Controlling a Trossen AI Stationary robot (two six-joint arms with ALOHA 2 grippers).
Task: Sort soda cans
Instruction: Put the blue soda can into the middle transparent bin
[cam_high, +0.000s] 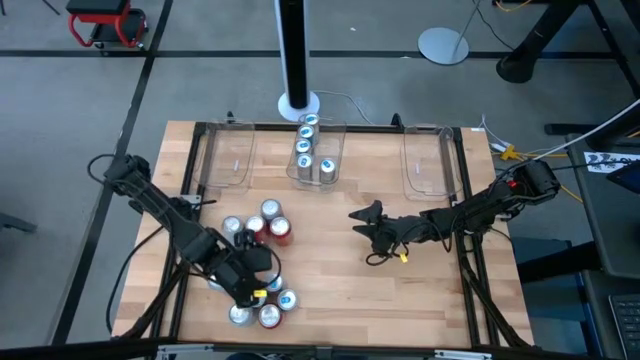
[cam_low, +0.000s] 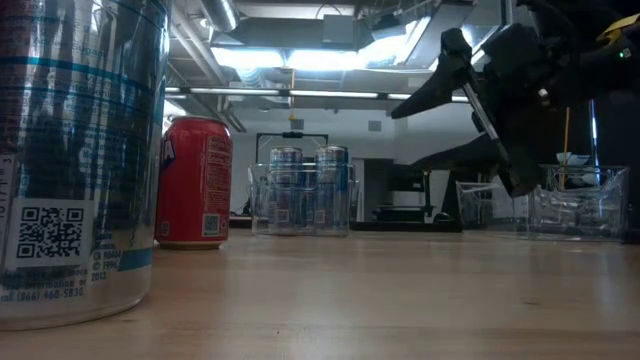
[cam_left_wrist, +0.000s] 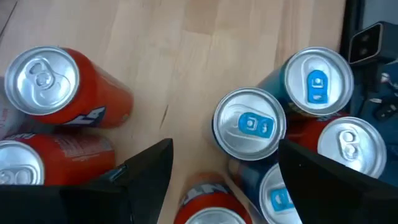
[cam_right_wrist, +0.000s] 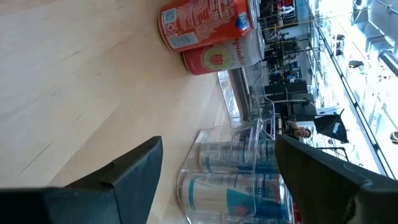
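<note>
Several soda cans stand upright on the wooden table, some red and some silver and blue. One cluster (cam_high: 262, 224) stands left of centre and another (cam_high: 265, 310) near the front left edge. My left gripper (cam_high: 262, 282) hangs open over the near cluster. In the left wrist view its fingers (cam_left_wrist: 224, 180) straddle a red can (cam_left_wrist: 208, 208), with blue-tab cans (cam_left_wrist: 249, 124) just beyond. My right gripper (cam_high: 362, 222) is open and empty above mid-table, and it also shows in the low view (cam_low: 415, 130). The middle clear bin (cam_high: 316, 150) holds several blue-tab cans.
Empty clear bins stand at the far left (cam_high: 228, 160) and the far right (cam_high: 430, 160). A black metal frame (cam_high: 470, 250) runs along the table's sides. A big silver and blue can (cam_low: 70, 160) and a red can (cam_low: 195, 180) stand close to the low camera. Bare wood lies between the arms.
</note>
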